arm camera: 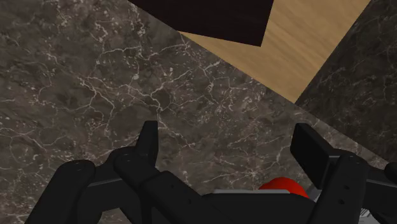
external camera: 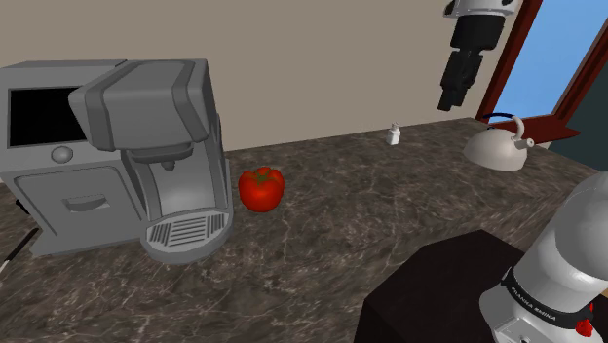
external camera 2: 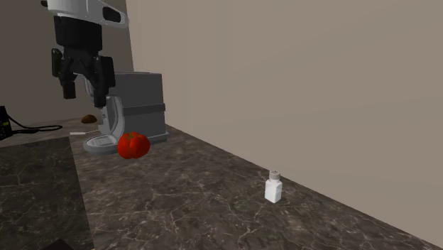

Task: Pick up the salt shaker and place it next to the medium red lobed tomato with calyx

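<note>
Shoulder view: we counted one grey coffee machine [external camera: 127,156] at left, one white kettle [external camera: 499,146] at right, one red tomato [external camera: 261,188] mid-frame, and one white salt shaker [external camera: 394,134] upper right of centre. Our claw [external camera: 450,100] hung at upper right, jaws wide apart, holding nothing.

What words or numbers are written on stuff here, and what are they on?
White letters on the black band round the arm: FRANKA EMIKA.
Coffee machine, shaker, tomato, kettle: no writing that I can see.
</note>
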`<state>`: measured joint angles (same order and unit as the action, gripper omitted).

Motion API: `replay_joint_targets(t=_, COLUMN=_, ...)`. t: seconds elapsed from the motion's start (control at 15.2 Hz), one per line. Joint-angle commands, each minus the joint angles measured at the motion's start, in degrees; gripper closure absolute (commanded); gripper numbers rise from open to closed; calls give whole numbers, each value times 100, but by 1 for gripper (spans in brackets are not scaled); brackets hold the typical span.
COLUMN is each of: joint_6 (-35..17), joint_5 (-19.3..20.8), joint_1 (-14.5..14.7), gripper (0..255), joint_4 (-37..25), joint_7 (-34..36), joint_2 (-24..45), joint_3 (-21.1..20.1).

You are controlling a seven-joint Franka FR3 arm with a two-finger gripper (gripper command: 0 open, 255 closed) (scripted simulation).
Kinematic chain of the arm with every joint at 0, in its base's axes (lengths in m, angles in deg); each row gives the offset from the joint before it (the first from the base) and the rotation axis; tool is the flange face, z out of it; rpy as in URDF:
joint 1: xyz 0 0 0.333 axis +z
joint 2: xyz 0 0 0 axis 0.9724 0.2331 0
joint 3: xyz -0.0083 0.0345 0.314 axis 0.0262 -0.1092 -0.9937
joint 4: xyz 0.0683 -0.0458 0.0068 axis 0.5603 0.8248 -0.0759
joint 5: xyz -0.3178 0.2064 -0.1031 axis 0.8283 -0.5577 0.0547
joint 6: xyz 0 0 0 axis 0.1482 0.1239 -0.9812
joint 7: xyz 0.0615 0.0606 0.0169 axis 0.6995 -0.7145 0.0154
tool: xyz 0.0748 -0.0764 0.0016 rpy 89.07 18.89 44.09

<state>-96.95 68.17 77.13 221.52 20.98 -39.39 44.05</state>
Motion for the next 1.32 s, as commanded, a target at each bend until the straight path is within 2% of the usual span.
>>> replay_joint_targets(t=0.0, joint_6=0, joint_5=0, joint_1=0, gripper=0, joint_4=0, joint_7=0, joint_2=0, joint_3=0)
replay_joint_targets(t=0.66, joint_6=-1512, joint_5=588, joint_1=-272, gripper=0, joint_4=192, joint_7=-983, joint_2=1117, joint_3=748)
replay_joint_targets(t=1.25, joint_6=-2750, joint_5=712, joint_1=-402, gripper=0, joint_4=-264, joint_7=-1844, joint_2=2584, joint_3=1419)
